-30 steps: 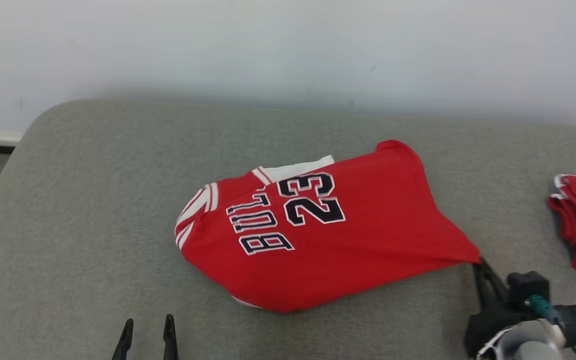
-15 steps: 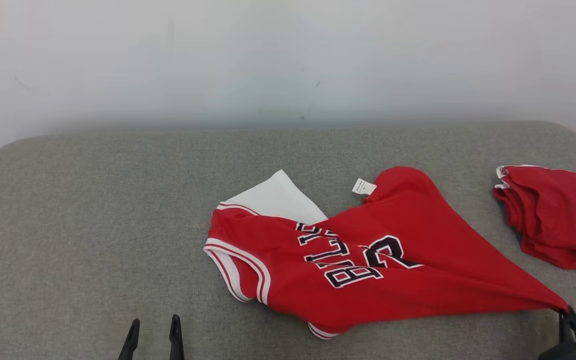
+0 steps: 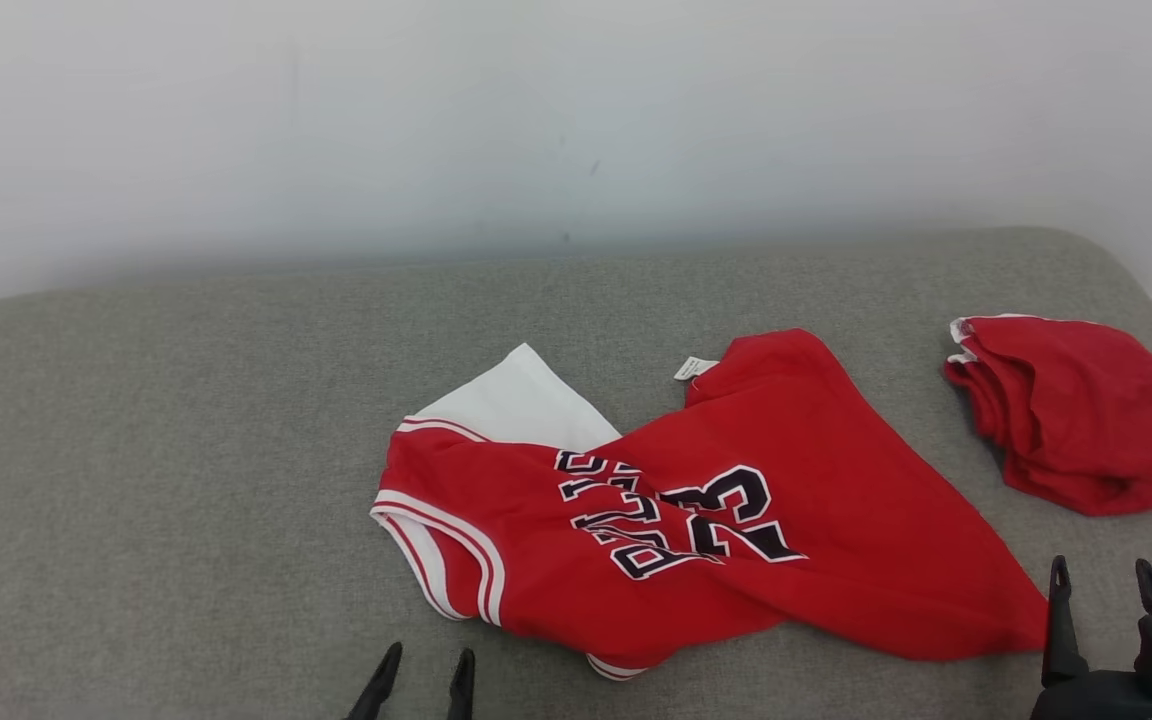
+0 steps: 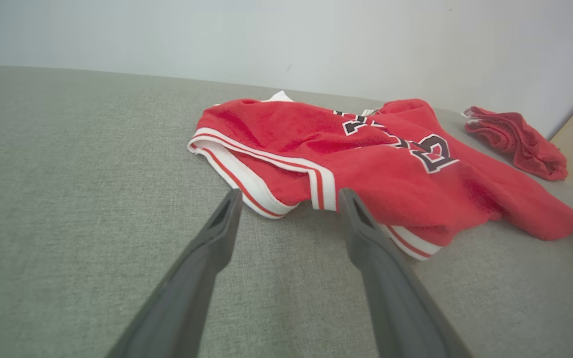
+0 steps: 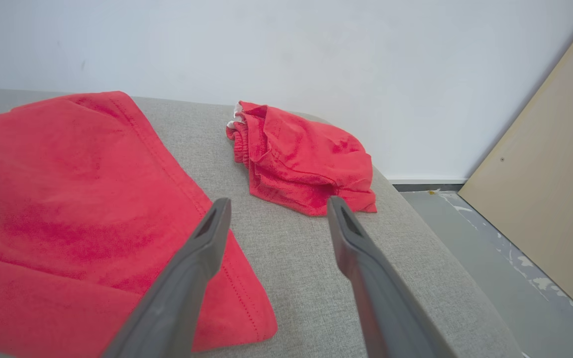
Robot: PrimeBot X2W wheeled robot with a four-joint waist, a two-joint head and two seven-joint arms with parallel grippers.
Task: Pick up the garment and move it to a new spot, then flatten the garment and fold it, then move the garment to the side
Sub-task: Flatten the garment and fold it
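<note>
The garment [image 3: 716, 530] is a red jersey with white trim and a dark "23". It lies rumpled on the grey cushion [image 3: 186, 450], white inner panel showing at its far left. My right gripper [image 3: 1102, 570] stands open just right of the jersey's near right corner, holding nothing. In the right wrist view that hem corner [image 5: 246, 318] lies beside the left finger of the right gripper [image 5: 277, 204]. My left gripper [image 3: 430, 655] is open at the cushion's front, short of the striped armhole [image 4: 266, 199]. In the left wrist view the left gripper [image 4: 290, 194] holds nothing.
A second red bundle of cloth [image 3: 1076, 420] lies at the cushion's right end, also in the right wrist view [image 5: 306, 169]. A white wall runs behind. Right of the cushion's edge are grey floor [image 5: 490, 258] and a leaning tan board [image 5: 540, 174].
The right gripper has opened and let go of the jersey's corner, after dragging it rightward. The stretched cloth now lies slack. The head camera has turned to the right.
</note>
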